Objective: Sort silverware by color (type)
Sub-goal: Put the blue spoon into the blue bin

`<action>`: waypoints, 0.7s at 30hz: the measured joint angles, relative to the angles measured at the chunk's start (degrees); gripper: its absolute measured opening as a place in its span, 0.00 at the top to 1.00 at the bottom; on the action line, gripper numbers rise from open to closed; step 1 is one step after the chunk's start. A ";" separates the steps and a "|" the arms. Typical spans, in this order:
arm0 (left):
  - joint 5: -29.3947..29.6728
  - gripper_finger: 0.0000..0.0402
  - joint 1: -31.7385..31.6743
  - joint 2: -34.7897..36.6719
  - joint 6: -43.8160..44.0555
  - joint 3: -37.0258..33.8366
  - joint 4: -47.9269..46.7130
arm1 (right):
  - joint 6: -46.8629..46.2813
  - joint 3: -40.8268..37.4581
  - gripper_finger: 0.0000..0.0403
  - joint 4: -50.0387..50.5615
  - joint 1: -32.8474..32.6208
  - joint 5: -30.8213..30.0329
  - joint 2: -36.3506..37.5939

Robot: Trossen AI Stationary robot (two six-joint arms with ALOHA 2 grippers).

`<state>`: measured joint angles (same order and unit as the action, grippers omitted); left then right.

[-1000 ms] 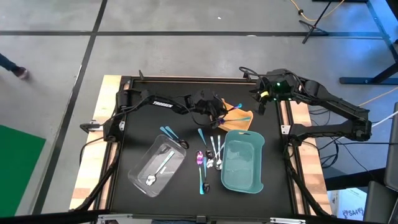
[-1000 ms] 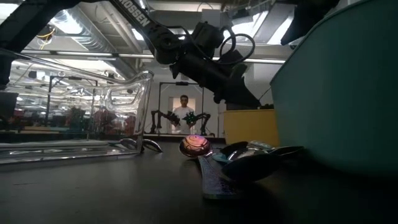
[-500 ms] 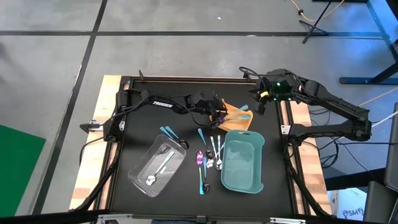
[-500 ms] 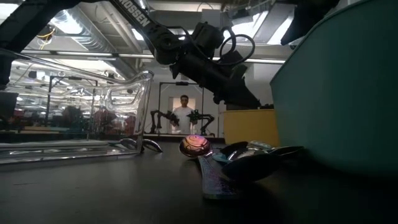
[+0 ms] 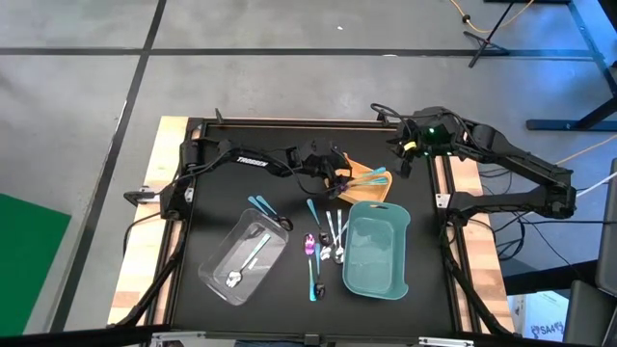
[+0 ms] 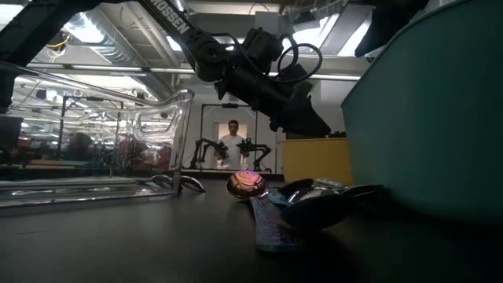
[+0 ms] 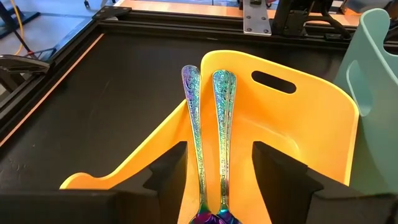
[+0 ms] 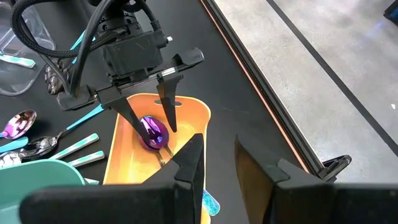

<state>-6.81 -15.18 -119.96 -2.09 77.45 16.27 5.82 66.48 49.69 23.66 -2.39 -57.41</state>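
Two iridescent blue-purple spoons (image 7: 222, 106) lie side by side on the floor of the yellow tray (image 7: 311, 124) at the table's far middle (image 5: 378, 190). Their bowls (image 8: 152, 132) point toward my left gripper (image 7: 221, 168). That gripper is open just above the tray's near-left end (image 5: 339, 178), a finger on either side of the spoons, touching neither. More silverware (image 5: 326, 241) lies loose on the table between the clear tray and the teal tray. My right gripper (image 8: 217, 162) hangs open and empty above the far right (image 5: 405, 159).
The clear tray (image 5: 241, 255) at the near left holds a silver spoon. Two teal-handled pieces (image 5: 262, 205) lie beside it. The teal tray (image 5: 376, 253) stands at the near right, close against the yellow one. A person (image 6: 232, 141) stands far off in the room.
My left gripper has opened and let go of an iridescent spoon over the yellow tray without moving. The spoon's handle, which stuck up toward the far right, has sunk flat into the tray beside the other spoon.
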 joint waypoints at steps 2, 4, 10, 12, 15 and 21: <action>-0.01 0.54 0.00 0.00 0.02 0.00 0.00 | 0.00 0.00 0.80 0.00 0.00 0.00 0.00; -0.01 0.54 -0.01 0.00 0.03 0.00 0.00 | 0.00 0.00 0.80 0.00 0.00 0.00 0.00; -0.02 0.54 0.00 0.00 0.09 0.00 0.02 | 0.00 0.00 0.80 0.00 0.00 0.00 0.00; -0.25 0.54 -0.02 0.00 0.11 0.00 0.02 | 0.00 0.00 0.80 0.00 0.00 0.00 0.00; -1.19 0.54 -0.02 0.00 0.13 -0.01 0.02 | 0.00 0.00 0.80 0.00 0.00 0.00 0.00; -1.48 0.54 -0.01 0.00 0.13 -0.02 0.04 | 0.00 0.00 0.80 0.02 0.00 0.01 0.00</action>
<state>-8.29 -15.19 -119.96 -1.96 77.43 16.32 5.82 66.48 49.71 23.66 -2.38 -57.41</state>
